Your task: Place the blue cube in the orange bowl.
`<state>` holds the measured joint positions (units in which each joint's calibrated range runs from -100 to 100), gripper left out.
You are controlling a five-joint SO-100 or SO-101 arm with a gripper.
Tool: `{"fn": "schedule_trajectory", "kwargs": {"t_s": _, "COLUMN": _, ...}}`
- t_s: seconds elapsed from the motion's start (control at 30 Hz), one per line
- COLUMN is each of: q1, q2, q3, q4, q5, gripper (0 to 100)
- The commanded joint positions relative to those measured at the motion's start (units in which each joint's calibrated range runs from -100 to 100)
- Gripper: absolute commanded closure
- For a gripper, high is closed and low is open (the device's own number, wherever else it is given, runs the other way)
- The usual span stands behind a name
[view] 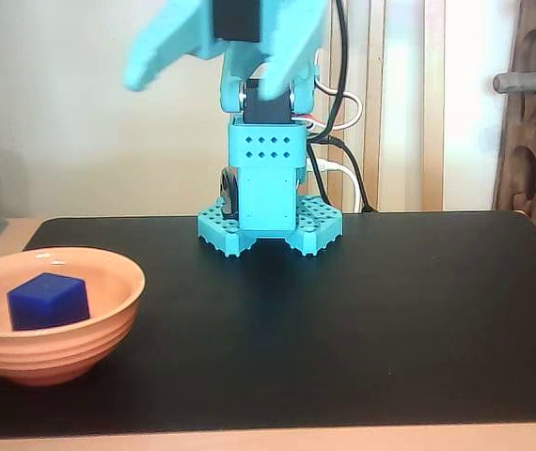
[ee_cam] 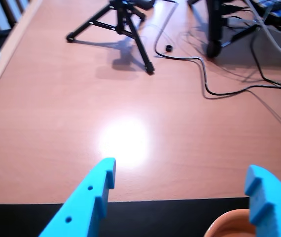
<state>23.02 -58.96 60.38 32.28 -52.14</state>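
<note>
The blue cube lies inside the orange bowl, which stands at the front left of the black mat in the fixed view. My turquoise gripper is raised high above the mat near the arm's base, up and to the right of the bowl, open and empty. In the wrist view the gripper has its two fingers spread wide with nothing between them, and only a bit of the bowl's rim shows at the bottom right beside the right finger. The cube is out of view there.
The arm's turquoise base stands at the back middle of the black mat. Cables run behind it. The wrist view shows a wooden surface beyond the mat's edge, with a black tripod and loose cables.
</note>
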Motion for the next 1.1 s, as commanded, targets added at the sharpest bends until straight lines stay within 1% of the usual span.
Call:
{"fn": "schedule_trajectory", "kwargs": {"t_s": 0.0, "q1": -7.9, "q2": -2.3, "q3": -2.4, "q4": 0.3, "q5": -0.2, "gripper": 71}}
{"fn": "schedule_trajectory", "kwargs": {"t_s": 0.17, "q1": -10.9, "q2": -2.3, "q3": 0.0, "q4": 0.3, "q5": -0.1, "gripper": 71}}
{"fn": "schedule_trajectory", "kwargs": {"t_s": 0.37, "q1": -10.6, "q2": -3.7, "q3": 2.8, "q4": 0.3, "q5": -0.1, "gripper": 71}}
{"fn": "schedule_trajectory", "kwargs": {"t_s": 0.7, "q1": -7.0, "q2": -14.2, "q3": 15.7, "q4": 0.3, "q5": -0.5, "gripper": 71}}
{"fn": "schedule_trajectory", "kwargs": {"t_s": 1.07, "q1": -6.7, "q2": -23.5, "q3": 29.7, "q4": 0.3, "q5": -0.4, "gripper": 71}}
